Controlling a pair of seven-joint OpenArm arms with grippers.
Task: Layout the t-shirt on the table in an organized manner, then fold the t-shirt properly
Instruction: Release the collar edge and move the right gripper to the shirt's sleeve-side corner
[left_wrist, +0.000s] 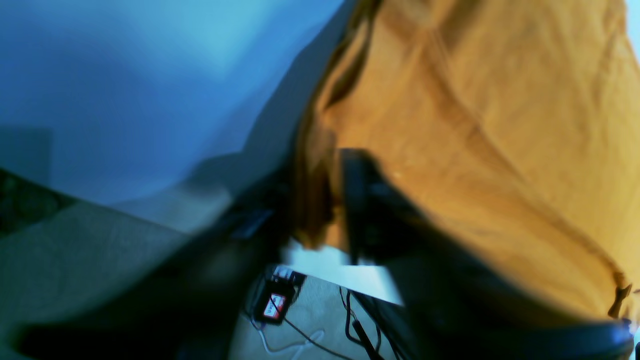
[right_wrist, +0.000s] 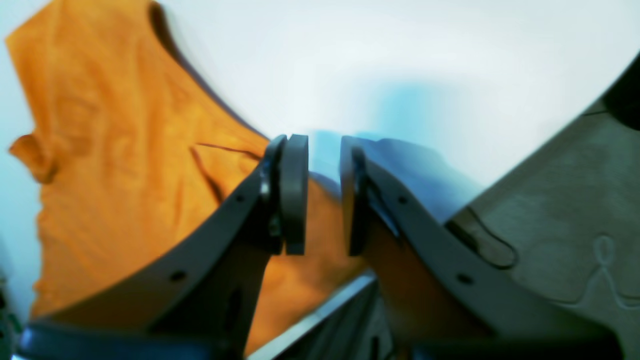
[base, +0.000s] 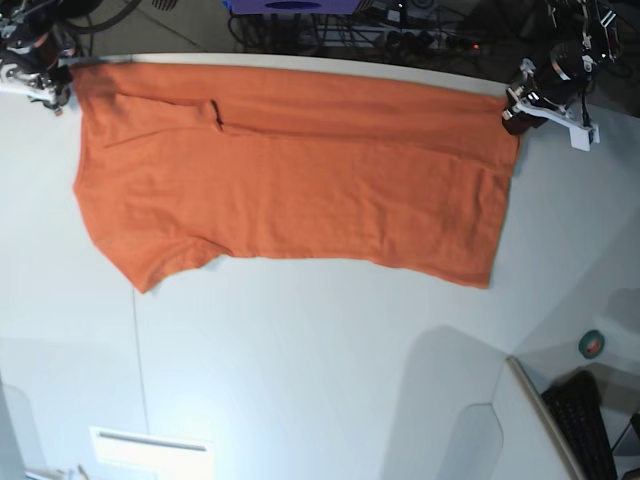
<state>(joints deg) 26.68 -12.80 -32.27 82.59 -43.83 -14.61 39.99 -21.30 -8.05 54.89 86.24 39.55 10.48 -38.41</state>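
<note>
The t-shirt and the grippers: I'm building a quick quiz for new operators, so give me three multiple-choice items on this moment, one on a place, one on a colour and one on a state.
1. Where does the t-shirt lie on the table in the base view?
A. Along the top edge
B. In the bottom corner
C. Bunched in the middle

2. What colour is the t-shirt?
A. Blue
B. Green
C. Orange

3. How does the right gripper stand?
A. Shut on the t-shirt
B. Open, nothing between its jaws
C. Out of sight in every view

Answers:
1 A, since the cloth stretches flat along the table's top edge.
2 C, since it shows orange in all three views.
3 A, since the right wrist view shows the cloth between the jaws.
</note>
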